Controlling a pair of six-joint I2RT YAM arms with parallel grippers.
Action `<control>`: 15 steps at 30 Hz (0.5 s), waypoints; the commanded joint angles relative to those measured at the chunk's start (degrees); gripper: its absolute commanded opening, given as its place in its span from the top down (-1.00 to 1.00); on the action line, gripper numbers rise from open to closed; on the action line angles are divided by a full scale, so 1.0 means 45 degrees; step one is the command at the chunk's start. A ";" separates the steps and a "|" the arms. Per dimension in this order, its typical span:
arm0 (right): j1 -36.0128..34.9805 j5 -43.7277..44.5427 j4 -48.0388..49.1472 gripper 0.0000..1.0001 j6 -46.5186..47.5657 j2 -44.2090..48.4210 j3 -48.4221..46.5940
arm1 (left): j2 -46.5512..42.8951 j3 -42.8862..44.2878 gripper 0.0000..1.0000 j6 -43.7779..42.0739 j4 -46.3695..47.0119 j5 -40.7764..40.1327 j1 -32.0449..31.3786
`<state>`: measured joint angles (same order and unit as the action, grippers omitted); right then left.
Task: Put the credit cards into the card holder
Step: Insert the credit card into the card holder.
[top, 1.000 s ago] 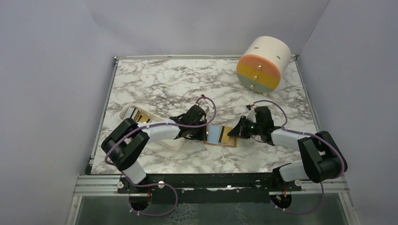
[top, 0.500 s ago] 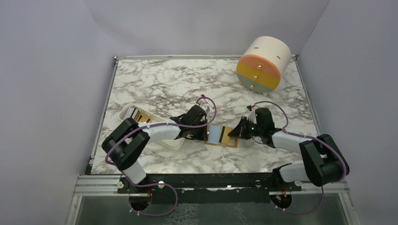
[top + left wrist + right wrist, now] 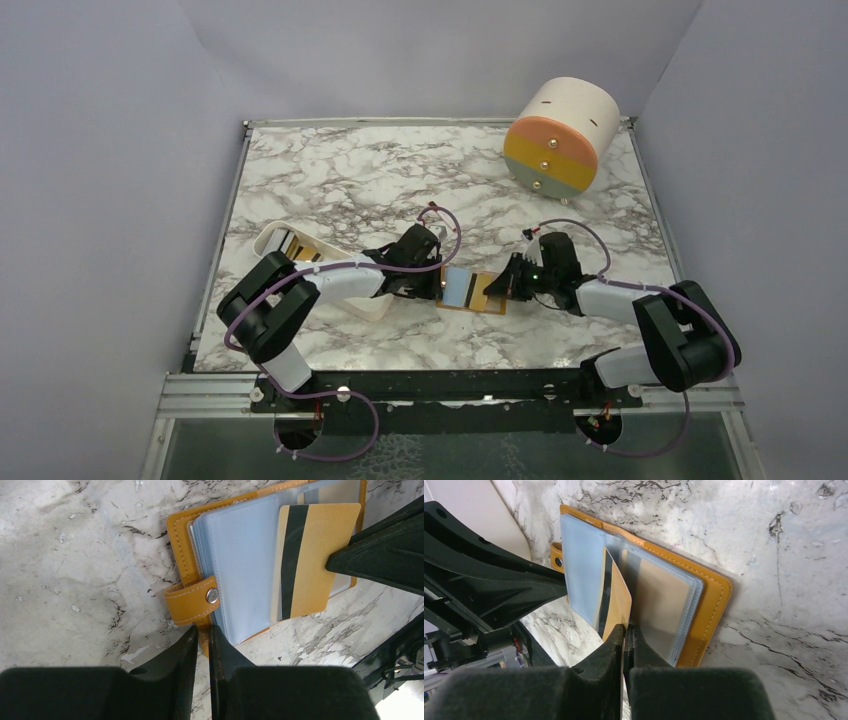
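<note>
The card holder (image 3: 470, 307) lies open on the marble, orange-tan with blue-grey clear sleeves (image 3: 245, 575) and a snap strap (image 3: 192, 600). My left gripper (image 3: 203, 636) is shut on the holder's near orange edge, beside the strap. My right gripper (image 3: 628, 628) is shut on a golden credit card (image 3: 616, 600) with a black stripe. The card stands tilted among the sleeves, part of it down between them. In the top view the left gripper (image 3: 436, 288) and right gripper (image 3: 498, 287) face each other across the holder. More golden cards (image 3: 294, 245) lie in the white tray.
A white oblong tray (image 3: 268, 236) sits under the left arm at the left. A big cream-orange drum (image 3: 560, 135) stands at the back right corner. The right finger (image 3: 385, 555) crosses the left wrist view at the right.
The right gripper with the card has edged slightly left toward the holder. The left gripper and the holder have stayed put.
</note>
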<state>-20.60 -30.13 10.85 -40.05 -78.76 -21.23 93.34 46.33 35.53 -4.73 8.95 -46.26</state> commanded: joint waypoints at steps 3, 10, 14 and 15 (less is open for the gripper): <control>-0.0324 0.0259 0.0056 0.98 -0.0030 -0.0679 -0.0043 | 0.0330 -0.0254 0.65 0.0077 -0.0040 -0.0036 -0.0169; -0.0446 0.0123 0.0026 0.98 0.0174 -0.1128 -0.0557 | 0.0371 -0.0200 0.65 0.0103 0.0076 0.0057 -0.0189; -0.0470 0.0204 -0.0249 0.98 0.0305 -0.1266 -0.0970 | 0.0371 -0.0190 0.65 0.0112 0.0078 0.0091 -0.0225; -0.0479 0.0227 -0.0308 0.98 0.0324 -0.1301 -0.1041 | 0.0371 -0.0196 0.65 0.0122 0.0092 0.0092 -0.0227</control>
<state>-22.26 -30.30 12.32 -40.64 -83.24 -24.21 93.45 46.33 35.70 -4.49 8.97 -46.30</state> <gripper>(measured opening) 0.014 0.173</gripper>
